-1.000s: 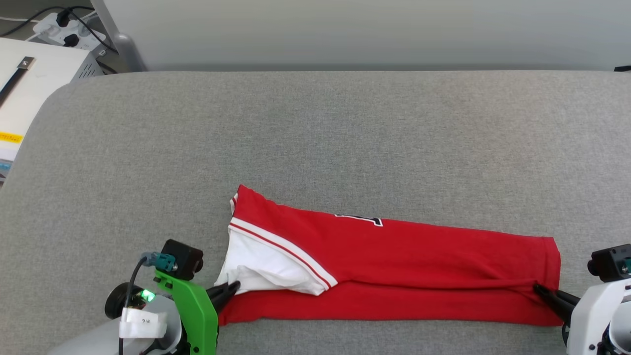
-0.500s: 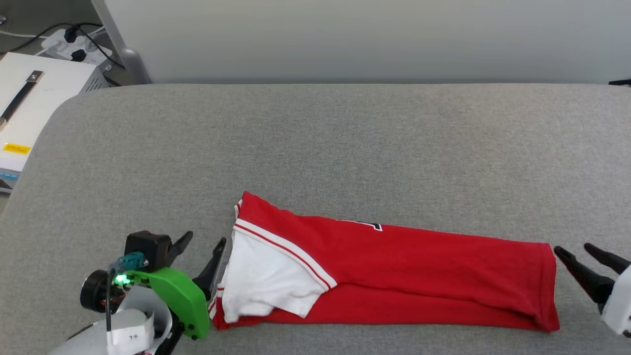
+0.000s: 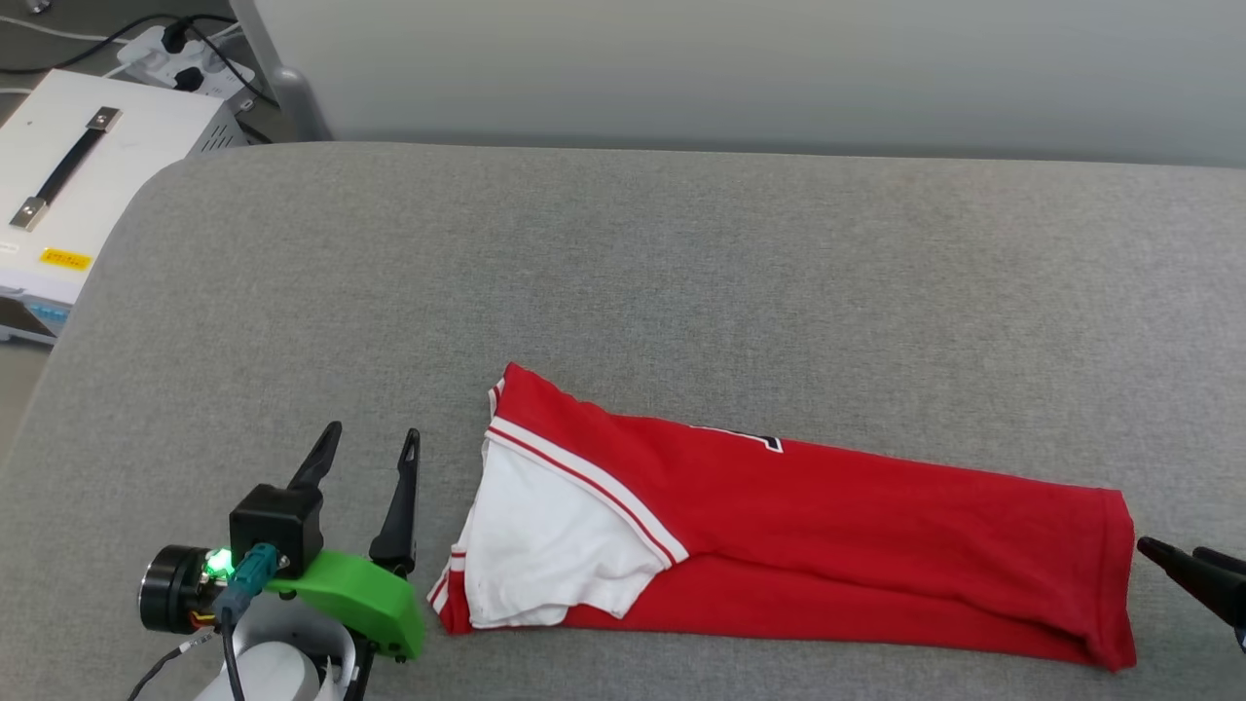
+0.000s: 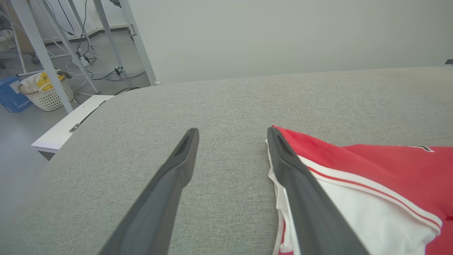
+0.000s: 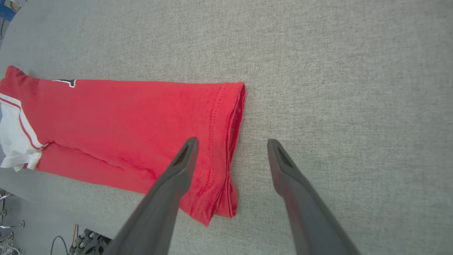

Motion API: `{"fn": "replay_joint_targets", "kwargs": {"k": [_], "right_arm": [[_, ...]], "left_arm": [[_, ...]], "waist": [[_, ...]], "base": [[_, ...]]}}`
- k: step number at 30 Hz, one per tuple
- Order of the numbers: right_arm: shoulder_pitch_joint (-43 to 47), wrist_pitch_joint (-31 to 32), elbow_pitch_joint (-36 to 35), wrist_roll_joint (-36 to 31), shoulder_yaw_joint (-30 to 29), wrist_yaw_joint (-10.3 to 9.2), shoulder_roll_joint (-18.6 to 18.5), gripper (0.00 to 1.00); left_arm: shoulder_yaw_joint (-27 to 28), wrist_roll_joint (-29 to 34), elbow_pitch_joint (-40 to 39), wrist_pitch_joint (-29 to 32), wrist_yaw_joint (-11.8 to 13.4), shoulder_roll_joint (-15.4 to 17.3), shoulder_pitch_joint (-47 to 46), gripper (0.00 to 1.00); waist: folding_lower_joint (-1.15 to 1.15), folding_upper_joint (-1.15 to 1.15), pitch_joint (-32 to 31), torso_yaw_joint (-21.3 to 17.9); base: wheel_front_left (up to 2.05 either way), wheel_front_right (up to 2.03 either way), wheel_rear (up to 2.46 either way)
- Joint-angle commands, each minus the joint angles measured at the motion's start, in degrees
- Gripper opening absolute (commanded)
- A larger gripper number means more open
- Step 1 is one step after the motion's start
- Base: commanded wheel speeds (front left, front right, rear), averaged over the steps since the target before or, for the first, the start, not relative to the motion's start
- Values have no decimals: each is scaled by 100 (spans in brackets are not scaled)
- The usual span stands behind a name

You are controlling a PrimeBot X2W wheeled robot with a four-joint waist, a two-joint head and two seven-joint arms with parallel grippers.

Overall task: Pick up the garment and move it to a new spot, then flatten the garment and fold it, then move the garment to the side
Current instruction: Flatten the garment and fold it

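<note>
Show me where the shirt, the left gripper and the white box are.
shirt (image 3: 876, 545), head view, on its red body.
left gripper (image 3: 375, 430), head view, midway between its fingertips.
white box (image 3: 131, 175), head view, on its top face.

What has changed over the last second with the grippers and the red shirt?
The left gripper let go of the sleeve end and the right gripper of the hem corner; both opened and drew back. The garment stayed folded lengthwise on the grey surface; only the camera shifted.
</note>
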Motion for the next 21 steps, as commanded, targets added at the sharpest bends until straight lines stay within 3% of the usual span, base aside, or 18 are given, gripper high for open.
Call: {"fn": "replay_joint_targets", "kwargs": {"k": [1,7,14,21], "right_arm": [[-55,46,95,34,28,-4,53,100],[-263,219,530,6,292,-4,329,100],[-465,197,745,-9,552,-4,604,100],[-572,89,892,-10,825,-4,672,100]], "left_arm": [[158,181,-15,-32,-29,-119,150,100],[1101,1042,-110,-32,-180,-789,572,100],[1804,1731,-216,-32,-386,-1403,839,100],[2422,2279,-338,-32,-762,-1983,1024,100]], "waist": [[0,0,88,105],[0,0,271,309],[0,0,350,423],[0,0,325,472]], "base": [[0,0,0],[0,0,0],[0,0,0],[0,0,0]]}}
